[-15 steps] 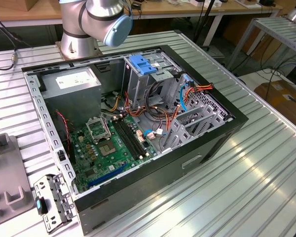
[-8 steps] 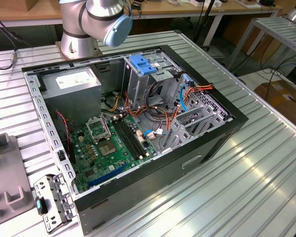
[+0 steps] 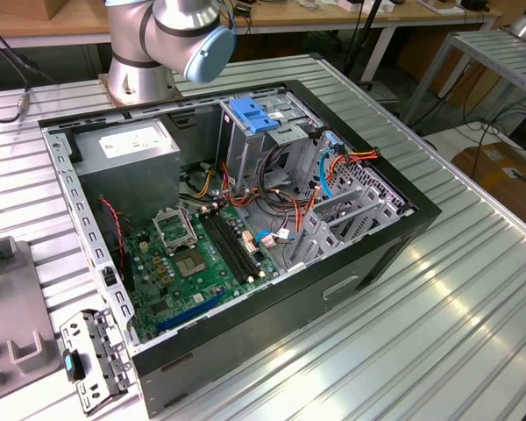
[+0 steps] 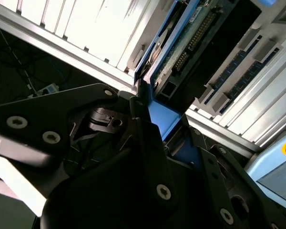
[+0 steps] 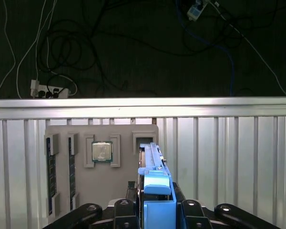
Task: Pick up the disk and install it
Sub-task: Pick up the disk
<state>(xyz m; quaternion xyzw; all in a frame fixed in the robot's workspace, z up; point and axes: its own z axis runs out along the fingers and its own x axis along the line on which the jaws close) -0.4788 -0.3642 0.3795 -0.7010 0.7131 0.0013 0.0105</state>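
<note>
The disk [image 5: 152, 167] stands on edge, a dark drive in a bright blue carrier with a curved end tab [image 5: 157, 183]. My gripper [image 5: 155, 210] is shut on it, one dark finger [image 5: 126, 210] on each side of the blue frame. In the second wrist view the disk's green circuit board [image 4: 190, 43] and blue tab [image 4: 163, 119] run away from the gripper [image 4: 167, 131]. The disk is over the grey parts holder [image 5: 100, 186], near the table's edge. In the exterior view the arm's base [image 3: 158, 44] stands behind the open computer case [image 3: 245, 219].
The grey holder carries a processor chip [image 5: 102, 152] and memory sticks [image 5: 51, 171]. Inside the case stand a grey drive cage with a blue clip [image 3: 250, 114], the green motherboard [image 3: 202, 254] and orange cables [image 3: 289, 197]. A metal bracket [image 3: 92, 360] lies beside the case. Cables [image 5: 62, 57] hang beyond the table rail.
</note>
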